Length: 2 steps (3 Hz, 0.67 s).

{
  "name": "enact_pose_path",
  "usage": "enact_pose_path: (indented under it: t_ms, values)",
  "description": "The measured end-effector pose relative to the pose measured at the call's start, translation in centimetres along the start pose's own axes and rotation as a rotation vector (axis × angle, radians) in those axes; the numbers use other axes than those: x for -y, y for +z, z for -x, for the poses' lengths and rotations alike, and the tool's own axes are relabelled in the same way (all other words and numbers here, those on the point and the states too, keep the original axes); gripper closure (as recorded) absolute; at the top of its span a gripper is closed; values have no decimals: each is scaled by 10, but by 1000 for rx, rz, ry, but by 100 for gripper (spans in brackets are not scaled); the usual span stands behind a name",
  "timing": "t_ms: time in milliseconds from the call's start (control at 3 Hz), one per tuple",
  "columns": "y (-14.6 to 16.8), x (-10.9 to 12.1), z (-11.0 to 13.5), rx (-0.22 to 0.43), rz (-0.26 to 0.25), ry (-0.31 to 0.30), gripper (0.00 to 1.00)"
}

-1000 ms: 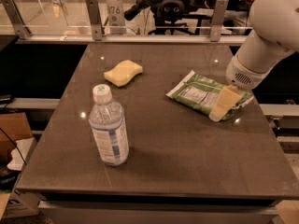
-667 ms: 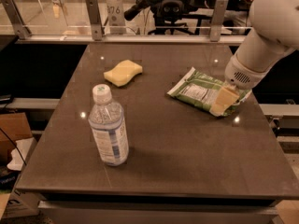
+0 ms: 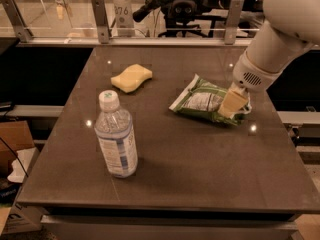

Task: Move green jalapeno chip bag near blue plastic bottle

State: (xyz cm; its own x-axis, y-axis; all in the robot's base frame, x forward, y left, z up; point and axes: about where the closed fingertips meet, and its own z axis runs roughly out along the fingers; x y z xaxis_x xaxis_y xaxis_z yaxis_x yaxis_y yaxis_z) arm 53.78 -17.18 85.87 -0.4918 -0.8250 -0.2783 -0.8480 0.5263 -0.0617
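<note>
The green jalapeno chip bag [image 3: 202, 103] lies on the dark table, right of centre, its white label panel facing up. My gripper [image 3: 233, 104] comes down from the white arm at the upper right and is shut on the bag's right end, with one beige finger [image 3: 231, 101] over the foil. The blue plastic bottle [image 3: 116, 136], clear with a white cap and pale label, stands upright at the front left. It is well apart from the bag.
A yellow sponge [image 3: 131, 78] lies at the back left of the table [image 3: 200, 174]. A metal rail with posts [image 3: 100, 19] runs along the far edge. A cardboard box [image 3: 12, 139] sits on the floor at the left.
The bag has shifted a little to the left with my gripper on its right end. The bottle and sponge have not moved.
</note>
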Motion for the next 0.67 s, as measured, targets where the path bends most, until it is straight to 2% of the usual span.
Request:
enact_pose_path:
  t_ms: [333, 667]
  values:
    - [-8, -24, 15, 19, 38, -11, 100]
    - [-11, -57, 28, 28, 89, -18, 100]
